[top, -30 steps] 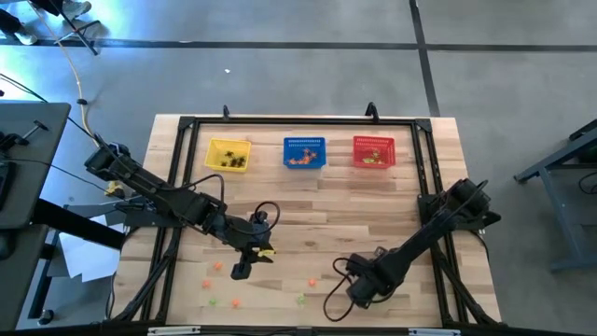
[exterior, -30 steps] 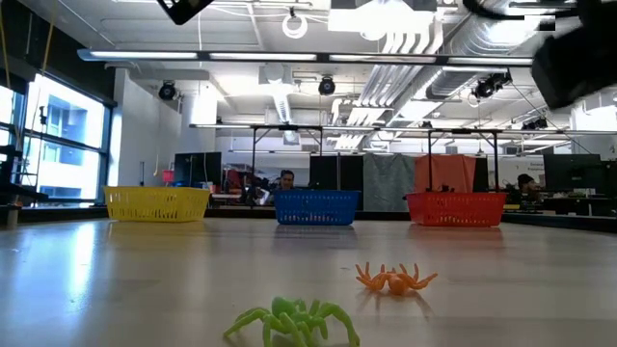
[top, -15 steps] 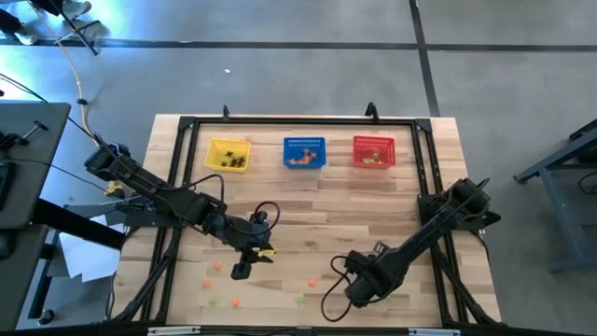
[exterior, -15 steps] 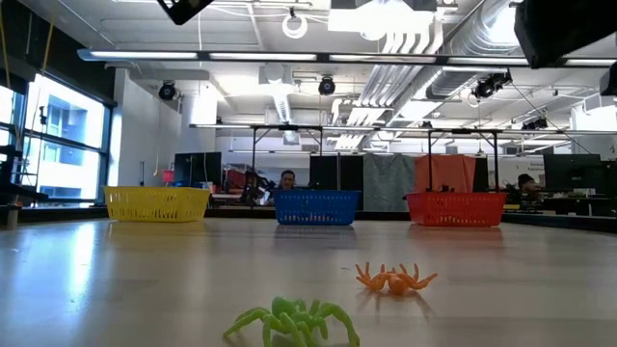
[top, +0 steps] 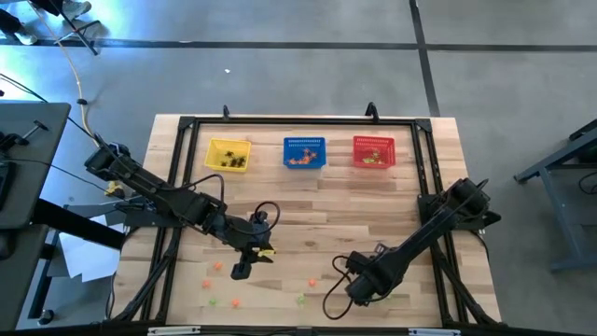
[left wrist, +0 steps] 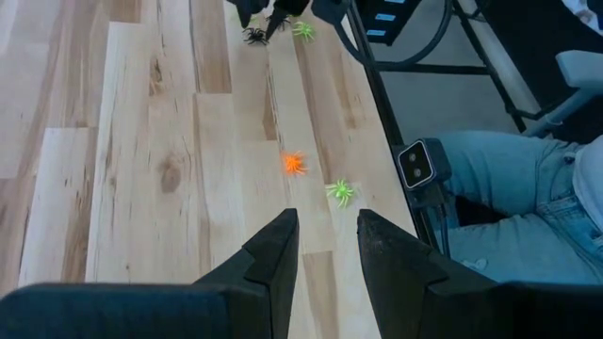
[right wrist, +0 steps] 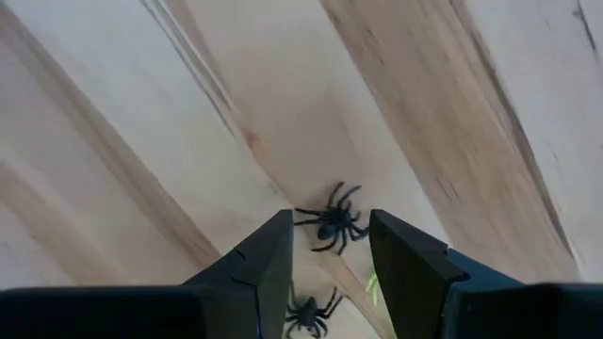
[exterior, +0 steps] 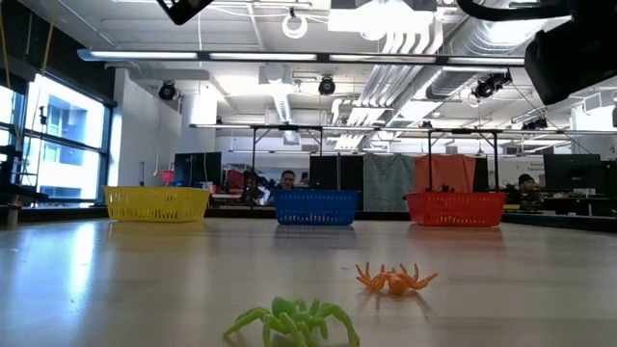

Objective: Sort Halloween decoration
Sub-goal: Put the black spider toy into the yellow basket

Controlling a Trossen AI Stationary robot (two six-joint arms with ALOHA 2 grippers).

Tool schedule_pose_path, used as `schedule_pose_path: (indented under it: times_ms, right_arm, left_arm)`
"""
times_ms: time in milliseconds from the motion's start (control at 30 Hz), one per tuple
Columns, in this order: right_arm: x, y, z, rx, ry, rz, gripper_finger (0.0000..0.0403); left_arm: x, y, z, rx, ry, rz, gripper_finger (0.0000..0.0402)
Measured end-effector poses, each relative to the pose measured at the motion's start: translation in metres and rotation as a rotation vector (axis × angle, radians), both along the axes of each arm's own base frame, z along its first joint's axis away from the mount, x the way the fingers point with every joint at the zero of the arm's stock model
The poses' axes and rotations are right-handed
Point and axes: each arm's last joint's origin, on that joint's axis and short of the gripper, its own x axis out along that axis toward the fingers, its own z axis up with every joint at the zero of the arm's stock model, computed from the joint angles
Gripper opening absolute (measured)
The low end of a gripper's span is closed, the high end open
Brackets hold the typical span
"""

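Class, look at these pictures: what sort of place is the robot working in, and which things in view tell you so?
Probably an open-plan robotics lab or workshop. Beyond the wooden table the low view shows exposed ceiling ducts, rows of desks with monitors, and a seated person. The high view shows a bare concrete floor.

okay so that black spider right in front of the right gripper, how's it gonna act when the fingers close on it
The black spider is tiny with thin splayed legs, so it probably weighs almost nothing and may skid on the smooth table. Its legs look likely to bend rather than snap. Lying flat, it shouldn't roll between the right gripper fingers.
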Motion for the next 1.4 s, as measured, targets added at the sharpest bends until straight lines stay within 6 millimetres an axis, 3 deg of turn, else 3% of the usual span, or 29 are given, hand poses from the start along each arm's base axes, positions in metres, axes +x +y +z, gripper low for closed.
schedule_pose_path:
  times_ms: [667,800,933,1033,1233,1400]
  right_arm:
    - [-0.009,-0.006,-0.023,0.048,0.013,-0.026,0.0134]
    - [-0.009,-0.006,-0.023,0.051,0.018,-0.024,0.0095]
    - [-0.009,-0.006,-0.023,0.055,0.027,-0.019,0.002]
    - [-0.009,-0.006,-0.023,0.058,0.028,-0.021,0.0012]
    - [-0.01,-0.009,-0.014,0.043,-0.025,-0.024,0.0004]
    - [-0.009,-0.019,0.016,-0.033,-0.214,-0.052,0.0001]
  left_arm:
    - [0.0,0.0,0.0,0.0,0.001,0.0,0.0099]
    - [0.0,0.0,0.0,0.0,0.001,0.0,0.0099]
    - [0.0,0.0,0.0,0.001,0.001,0.0,0.0099]
    - [0.0,0.0,0.0,0.001,0.002,-0.001,0.0099]
    - [0.0,0.0,0.0,0.001,0.002,-0.001,0.0099]
    - [0.0,0.0,0.0,0.002,0.003,0.0,0.0099]
